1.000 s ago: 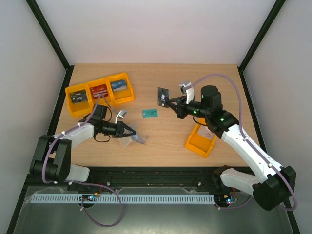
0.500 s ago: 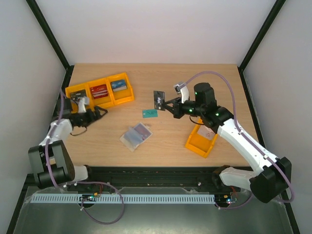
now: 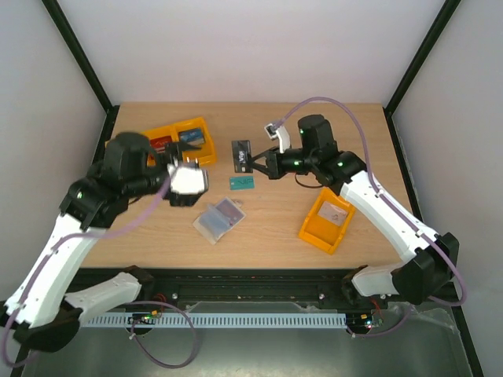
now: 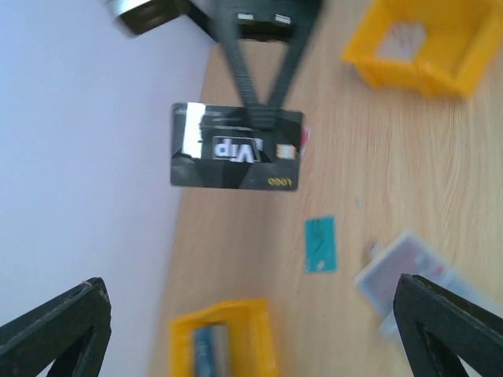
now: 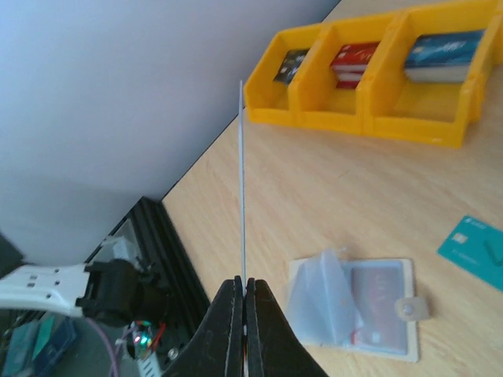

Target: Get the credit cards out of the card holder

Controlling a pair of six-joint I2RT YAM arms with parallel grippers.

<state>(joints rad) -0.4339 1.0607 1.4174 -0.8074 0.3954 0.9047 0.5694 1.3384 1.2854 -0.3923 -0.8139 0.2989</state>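
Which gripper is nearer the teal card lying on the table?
Right. The right gripper, holding a black card, hovers just beyond the teal card; the left gripper is raised farther off to its left.

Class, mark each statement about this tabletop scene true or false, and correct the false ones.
1. The right end effector grips a dark rectangular card. True.
2. The teal-green card sits inside the cream-white card holder. False: it lies on the wooden table, apart from it.
3. The left end effector is shut on the card holder. False: it is open, holding nothing.
4. The card holder lies open on the table. True.
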